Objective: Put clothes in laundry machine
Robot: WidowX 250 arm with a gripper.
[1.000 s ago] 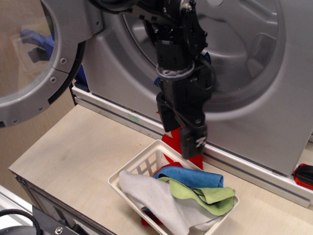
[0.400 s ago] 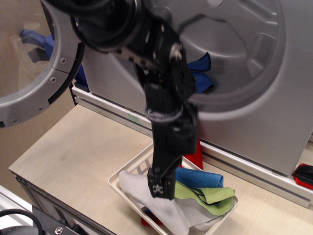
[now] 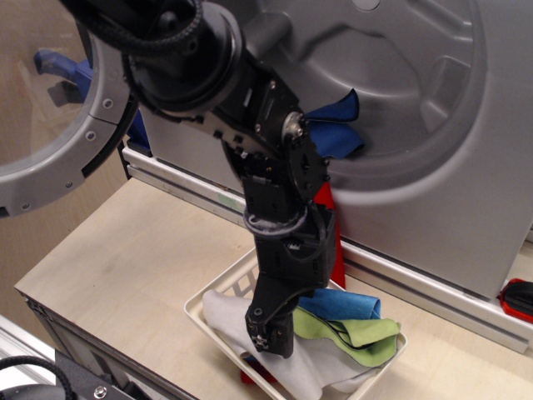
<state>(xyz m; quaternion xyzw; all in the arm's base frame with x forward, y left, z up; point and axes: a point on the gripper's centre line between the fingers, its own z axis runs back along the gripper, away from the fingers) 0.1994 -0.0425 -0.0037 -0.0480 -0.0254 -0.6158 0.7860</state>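
Observation:
The laundry machine (image 3: 466, 192) fills the back, its round door (image 3: 50, 108) swung open at the left. A blue cloth (image 3: 335, 131) lies in the drum opening. A red cloth (image 3: 336, 254) hangs at the machine's front below the opening, partly behind my arm. My gripper (image 3: 271, 336) points down into the white lattice basket (image 3: 212, 293), its fingertips on or just above the light grey-white cloth (image 3: 321, 371). The frame does not show whether the jaws are closed on it. A second blue cloth (image 3: 348, 306) and the lime green cloth (image 3: 360, 332) lie in the basket to the gripper's right.
The basket sits on a light wooden table (image 3: 125, 258) in front of the machine. A red and black object (image 3: 518, 298) lies at the right edge. A bit of red (image 3: 248, 378) shows under the basket's front. My arm hides part of the basket's middle.
My arm has swung down from the front of the drum opening into the basket. The gripper went from beside the red cloth to the grey-white cloth, dropping slightly lower in the last step.

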